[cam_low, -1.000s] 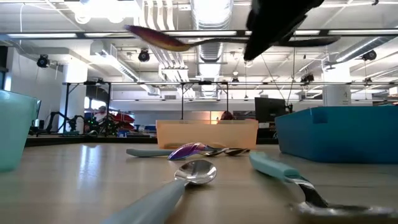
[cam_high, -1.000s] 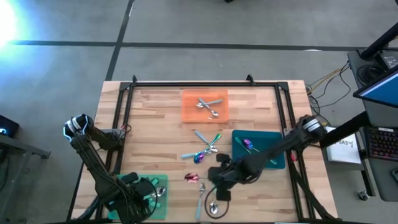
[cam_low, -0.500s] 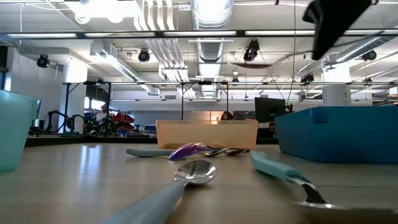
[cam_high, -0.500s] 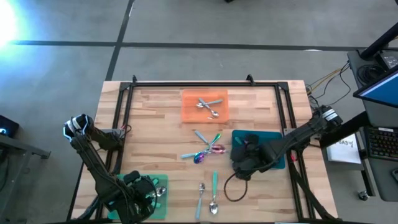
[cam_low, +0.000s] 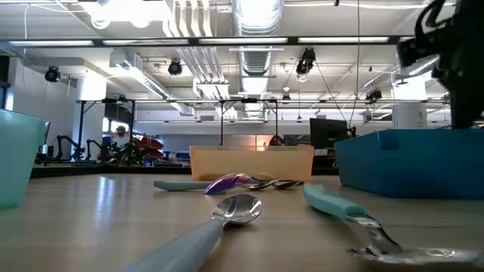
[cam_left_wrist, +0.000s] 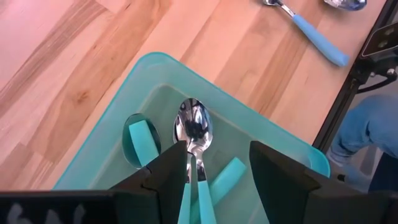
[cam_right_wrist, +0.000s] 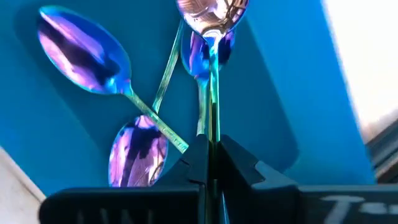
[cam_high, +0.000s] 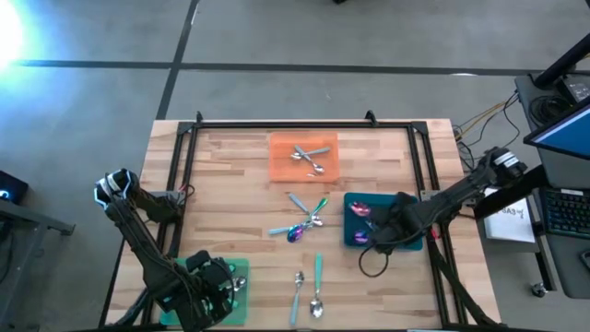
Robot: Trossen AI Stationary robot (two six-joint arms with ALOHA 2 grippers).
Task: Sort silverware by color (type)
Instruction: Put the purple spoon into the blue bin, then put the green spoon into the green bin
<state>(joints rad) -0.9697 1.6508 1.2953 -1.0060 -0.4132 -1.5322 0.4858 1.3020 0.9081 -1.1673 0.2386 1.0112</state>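
My right gripper [cam_high: 376,232] [cam_right_wrist: 211,146] hangs over the blue tray [cam_high: 348,221] [cam_right_wrist: 280,93] at the table's right, shut on an iridescent purple spoon [cam_right_wrist: 211,15]. Three more iridescent spoons [cam_right_wrist: 84,50] [cam_right_wrist: 140,149] lie on that tray's floor. My left gripper [cam_high: 210,281] [cam_left_wrist: 217,158] stands open above the green tray [cam_high: 240,269] [cam_left_wrist: 124,112] at the near left. Teal-handled spoons [cam_left_wrist: 194,130] lie in that tray below its fingers. In the low view my right gripper [cam_low: 454,60] shows above the blue tray [cam_low: 408,162]. My right gripper pinches the spoon's thin handle [cam_right_wrist: 211,118] between its two shut fingers. The fingers come from above, pointing steeply down, and the handle runs on along them. The bowl [cam_right_wrist: 211,15] is the end farthest from the fingers, over the tray's floor; whether it touches the floor I cannot tell.
An orange tray [cam_high: 303,157] with silver spoons sits at the far middle. A loose pile of mixed spoons [cam_high: 304,223] lies at the table's centre. Teal-handled pieces [cam_high: 318,272] [cam_high: 298,290] and a spoon [cam_high: 316,306] lie near the front edge. A black frame [cam_high: 277,122] rims the table.
My right gripper has carried the iridescent spoon from the near middle of the table toward the right edge. It now stands over the blue tray, lower and tipped steeply down. It has stayed shut on the spoon throughout.
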